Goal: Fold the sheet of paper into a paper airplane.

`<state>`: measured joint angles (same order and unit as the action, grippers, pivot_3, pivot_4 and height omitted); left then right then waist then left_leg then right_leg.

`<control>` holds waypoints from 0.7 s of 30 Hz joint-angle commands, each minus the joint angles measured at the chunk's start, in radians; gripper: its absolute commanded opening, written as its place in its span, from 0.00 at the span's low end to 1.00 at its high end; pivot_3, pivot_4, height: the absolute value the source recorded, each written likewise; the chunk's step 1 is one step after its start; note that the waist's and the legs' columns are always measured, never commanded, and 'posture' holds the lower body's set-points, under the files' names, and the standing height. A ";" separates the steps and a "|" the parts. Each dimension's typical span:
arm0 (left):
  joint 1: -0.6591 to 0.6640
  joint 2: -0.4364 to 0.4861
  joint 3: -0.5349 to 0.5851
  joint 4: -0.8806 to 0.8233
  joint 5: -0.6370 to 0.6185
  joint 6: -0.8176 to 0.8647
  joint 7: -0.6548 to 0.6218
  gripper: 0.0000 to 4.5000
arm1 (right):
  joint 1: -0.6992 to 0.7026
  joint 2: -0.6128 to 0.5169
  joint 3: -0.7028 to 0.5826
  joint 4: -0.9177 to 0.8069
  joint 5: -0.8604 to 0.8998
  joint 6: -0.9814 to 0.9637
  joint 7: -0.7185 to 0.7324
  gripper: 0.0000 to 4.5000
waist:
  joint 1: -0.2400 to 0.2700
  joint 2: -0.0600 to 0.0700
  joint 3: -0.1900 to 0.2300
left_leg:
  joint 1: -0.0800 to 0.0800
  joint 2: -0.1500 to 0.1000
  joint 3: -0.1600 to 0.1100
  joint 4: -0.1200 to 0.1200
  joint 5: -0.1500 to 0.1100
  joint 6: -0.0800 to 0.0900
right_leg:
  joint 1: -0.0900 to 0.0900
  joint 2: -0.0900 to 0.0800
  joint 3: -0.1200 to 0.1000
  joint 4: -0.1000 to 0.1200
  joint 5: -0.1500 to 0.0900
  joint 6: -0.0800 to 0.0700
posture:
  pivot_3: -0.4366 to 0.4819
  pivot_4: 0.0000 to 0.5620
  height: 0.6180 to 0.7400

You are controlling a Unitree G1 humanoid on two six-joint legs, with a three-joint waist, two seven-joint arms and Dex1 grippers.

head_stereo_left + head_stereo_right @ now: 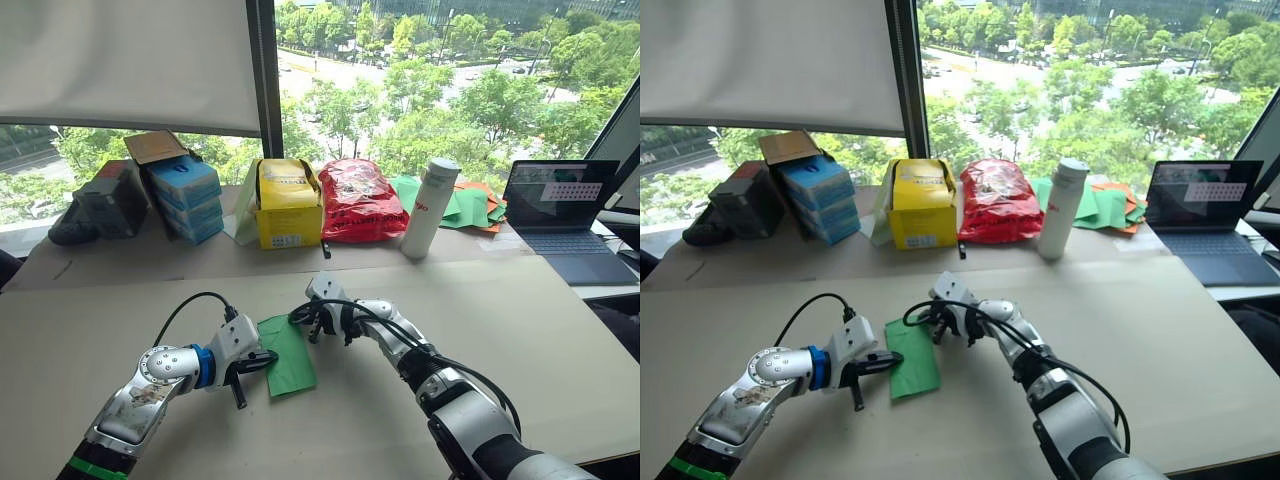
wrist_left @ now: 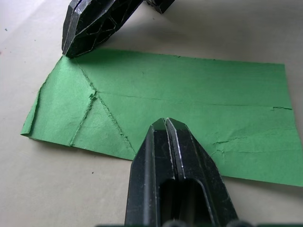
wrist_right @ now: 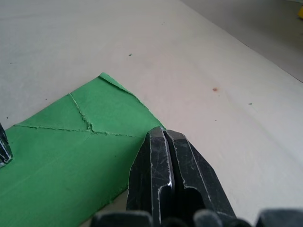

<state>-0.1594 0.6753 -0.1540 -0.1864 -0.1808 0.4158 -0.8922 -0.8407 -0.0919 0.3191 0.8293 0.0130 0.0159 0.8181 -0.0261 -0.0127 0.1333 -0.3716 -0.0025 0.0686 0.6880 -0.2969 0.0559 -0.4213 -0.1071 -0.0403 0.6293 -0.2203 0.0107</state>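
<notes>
1. Flat on the pale brown tabletop (image 1: pixel 520 330) lies the bright-green creased sheet of paper (image 1: pixel 287 356), a narrow folded rectangle between the two grippers, near the robot.
2. Its left long edge sits under the left gripper (image 1: pixel 262 361), whose two black fingers are pressed together with nothing between them; in the left wrist view the tips rest on or just over the paper's near edge (image 2: pixel 166 124).
3. At the sheet's far end, the right gripper (image 1: pixel 314 322) is likewise clenched on nothing, its tips at the far right corner (image 3: pixel 163 132); whether they actually touch the paper is hard to tell.
4. Diagonal creases meet a long centre crease close to that far end.
5. Along the far side of the table stand a yellow box (image 1: pixel 288 205), a red plastic bag (image 1: pixel 359 201), a white cylindrical bottle (image 1: pixel 430 208), a pile of green and orange papers (image 1: pixel 468 206), and an open dark laptop (image 1: pixel 562 215) at the far right.
</notes>
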 commanded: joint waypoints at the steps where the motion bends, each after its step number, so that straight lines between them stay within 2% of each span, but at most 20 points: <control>1: 0.019 0.007 -0.028 0.017 0.020 0.030 0.000 0.00 | 0.057 -0.028 0.007 -0.068 -0.012 0.040 0.055 0.02 | 0.002 0.000 0.000 | 0.000 0.000 0.000 0.000 0.000 0.000 | 0.000 0.000 0.000 0.000 0.000 0.000 | 0.48 0.27 1.00; 9: 0.009 0.008 -0.028 0.022 0.022 0.034 0.000 0.00 | 0.241 -0.108 0.055 -0.413 -0.006 0.212 0.142 0.02 | 0.006 0.002 -0.001 | 0.000 0.000 0.000 -0.004 0.000 0.001 | 0.000 0.000 0.000 -0.003 0.000 0.000 | 0.48 0.27 1.00; 21: 0.002 0.013 -0.032 0.026 0.023 0.033 -0.007 0.00 | 0.428 -0.220 0.123 -0.758 0.008 0.414 0.189 0.02 | 0.013 0.002 -0.002 | 0.000 0.000 0.000 -0.006 0.000 0.001 | -0.001 -0.001 0.000 -0.005 -0.001 -0.001 | 0.48 0.27 1.00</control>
<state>-0.1722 0.6755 -0.1636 -0.1858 -0.1809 0.4210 -0.8954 -0.4503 -0.2899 0.3921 0.0750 0.0251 0.3728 0.9829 -0.0127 -0.0105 0.1317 -0.3715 -0.0024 0.0685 0.6817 -0.2969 0.0566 -0.4221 -0.1077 -0.0406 0.6245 -0.2209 0.0098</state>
